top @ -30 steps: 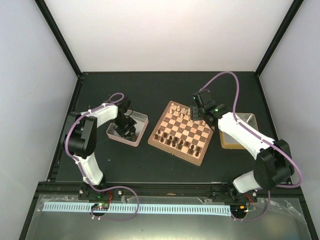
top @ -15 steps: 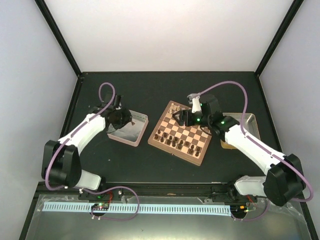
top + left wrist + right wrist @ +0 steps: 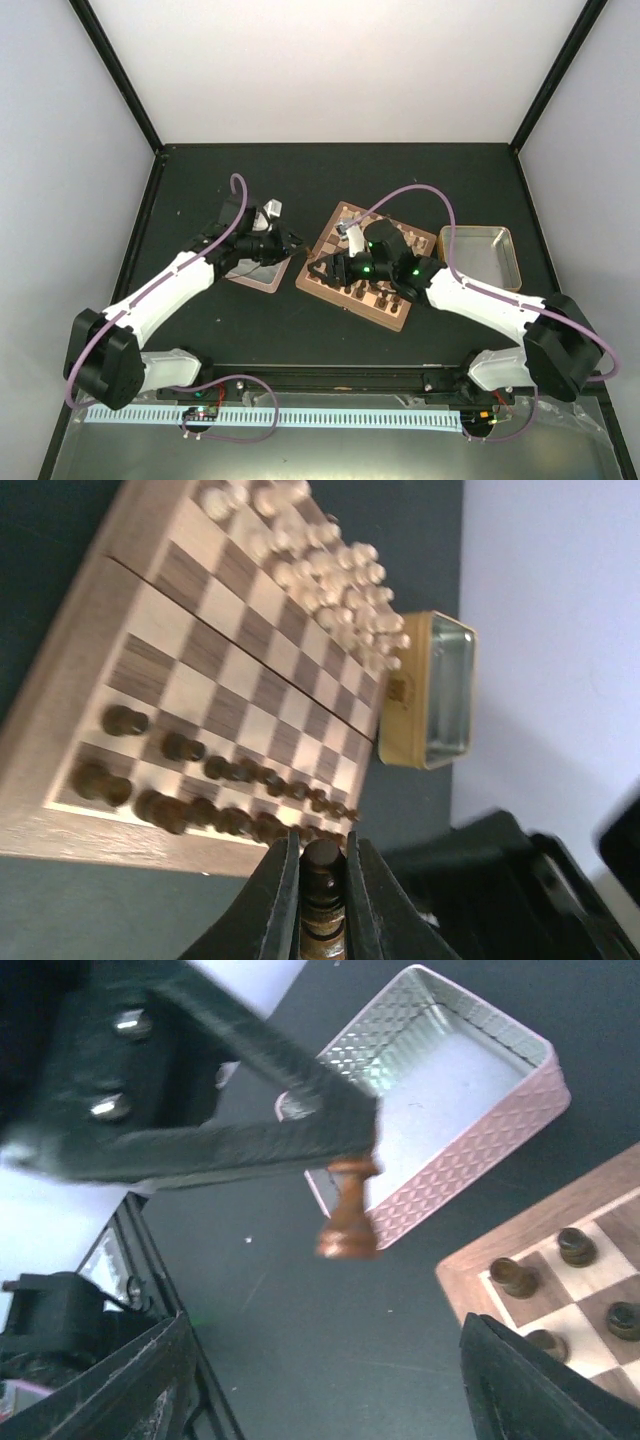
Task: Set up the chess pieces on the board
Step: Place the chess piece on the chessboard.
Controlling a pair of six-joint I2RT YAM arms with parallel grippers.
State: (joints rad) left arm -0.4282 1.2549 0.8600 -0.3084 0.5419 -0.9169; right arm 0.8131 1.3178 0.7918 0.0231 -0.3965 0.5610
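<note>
**Left arm holds a dark piece between tray and board**

The pink metal tray (image 3: 480, 1150) lies at the left on the matte black table (image 3: 200, 190). It is shallow and rectangular, with rounded corners and a quilted, embossed skin; its bottom is plain and shiny. The left gripper (image 3: 322, 852) is closed tightly on one small dark brown turned wooden chessman (image 3: 347, 1222), gripped at its round head, with the base hanging free. In the right wrist view this piece hangs in front of the tray's wall, off the board's left corner.

The square wooden chessboard (image 3: 120, 842) has tan and brown checks with visible grain and a thick plain rim. More dark chessmen (image 3: 165, 810) stand in two crowded rows along one edge, and cream-white chessmen (image 3: 345, 575) fill the opposite edge. The middle rows between them are bare.

The right gripper (image 3: 330, 1365) reaches over the board's left part with its black fingers spread wide and nothing between them.

At the far right lies a gold metal tray (image 3: 400, 725) just beside the board.
</note>
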